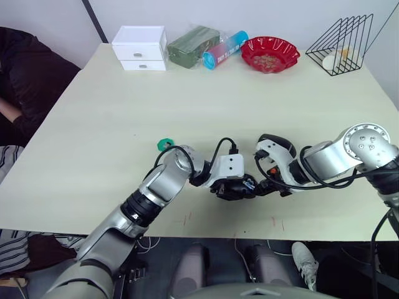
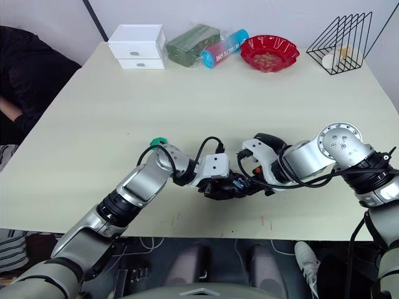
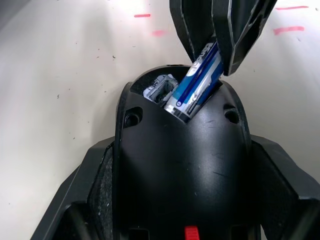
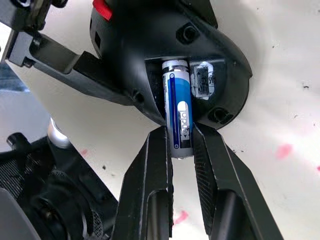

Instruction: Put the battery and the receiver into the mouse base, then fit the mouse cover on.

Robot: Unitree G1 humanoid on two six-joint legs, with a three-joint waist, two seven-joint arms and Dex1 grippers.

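The black mouse base (image 3: pixel 180 165) is held just above the table near its front edge, with my left gripper (image 1: pixel 232 187) shut on its two sides. Its compartment is uncovered. The white-and-blue battery (image 4: pixel 179 110) slants into that compartment, one end inside and the other clamped in my right gripper (image 4: pixel 180 137), which is shut on it. A small grey-and-white piece (image 4: pixel 202 80) sits in the slot beside the battery; I cannot tell whether it is the receiver. The glossy black mouse cover (image 1: pixel 277 144) lies on the table just behind my right gripper.
A green disc (image 1: pixel 164 144) lies on the table beside my left forearm. Along the far edge stand a white drawer box (image 1: pixel 140 47), a green pack (image 1: pixel 193 45), a tube (image 1: pixel 224 50), a red bowl (image 1: pixel 270 53) and a wire rack (image 1: pixel 341 47). A person (image 1: pixel 25 75) sits at the left.
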